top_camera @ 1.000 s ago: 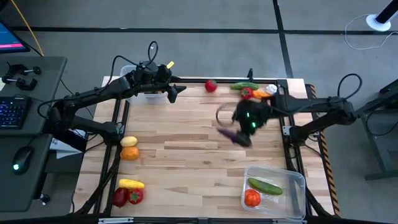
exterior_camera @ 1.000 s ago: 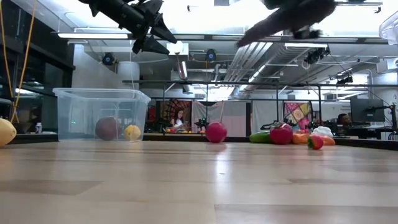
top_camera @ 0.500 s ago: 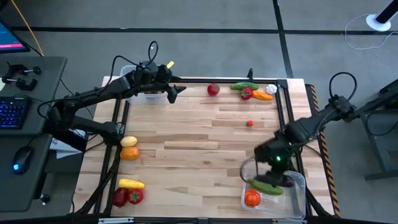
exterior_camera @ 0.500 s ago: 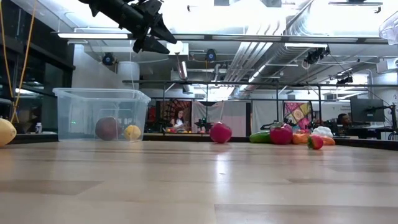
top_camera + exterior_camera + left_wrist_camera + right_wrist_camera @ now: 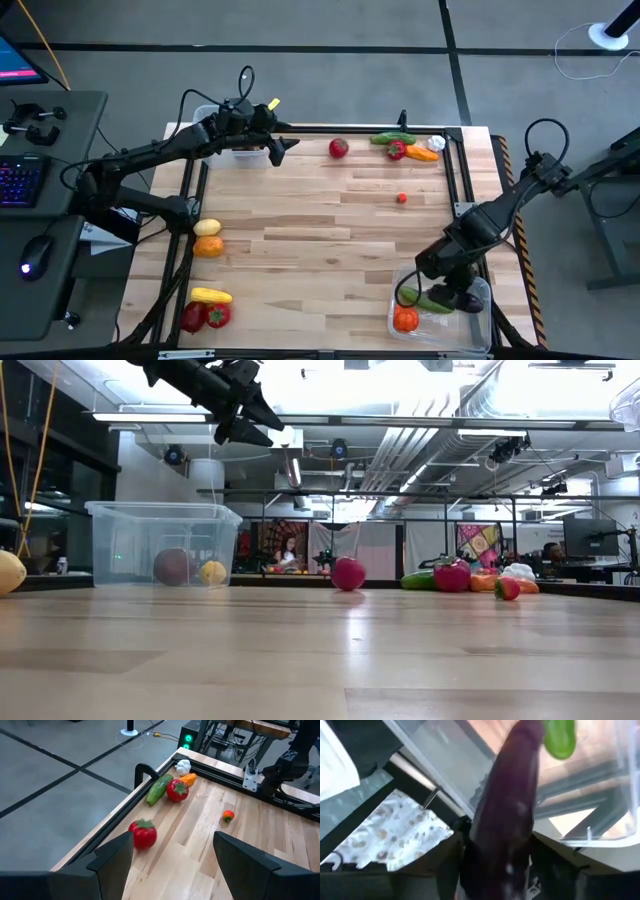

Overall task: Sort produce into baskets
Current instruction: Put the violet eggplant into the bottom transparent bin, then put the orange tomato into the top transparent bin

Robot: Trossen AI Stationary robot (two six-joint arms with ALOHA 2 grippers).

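Note:
My right gripper (image 5: 452, 290) hangs over the clear basket (image 5: 482, 284) at the table's near right corner. The purple eggplant (image 5: 507, 815) stands between its fingers, its far end over the basket (image 5: 468, 298). A green cucumber (image 5: 425, 298) and an orange-red fruit (image 5: 405, 319) lie in that basket. My left gripper (image 5: 283, 148) waits open in the air beside the far left basket (image 5: 165, 545), which holds two fruits. A red fruit (image 5: 143, 834) rests on the table ahead of it. My right gripper has the eggplant's thick end (image 5: 495, 870) between its two fingers, which lie along it and slant down into the basket. The eggplant shows blurred. I cannot tell whether the fingers touch it.
At the far right lie a cucumber (image 5: 395, 138), a red pepper (image 5: 397, 150), a carrot (image 5: 423, 153) and garlic (image 5: 436, 144). A small red piece (image 5: 401, 198) lies alone. Lemon (image 5: 207, 228), orange (image 5: 208, 246), a yellow piece (image 5: 211, 296) and red peppers (image 5: 205, 316) sit near left.
My right gripper has swung from just right of the middle of the table toward the near right corner, carrying the eggplant, and has turned as it went. It now hangs over the near right basket.

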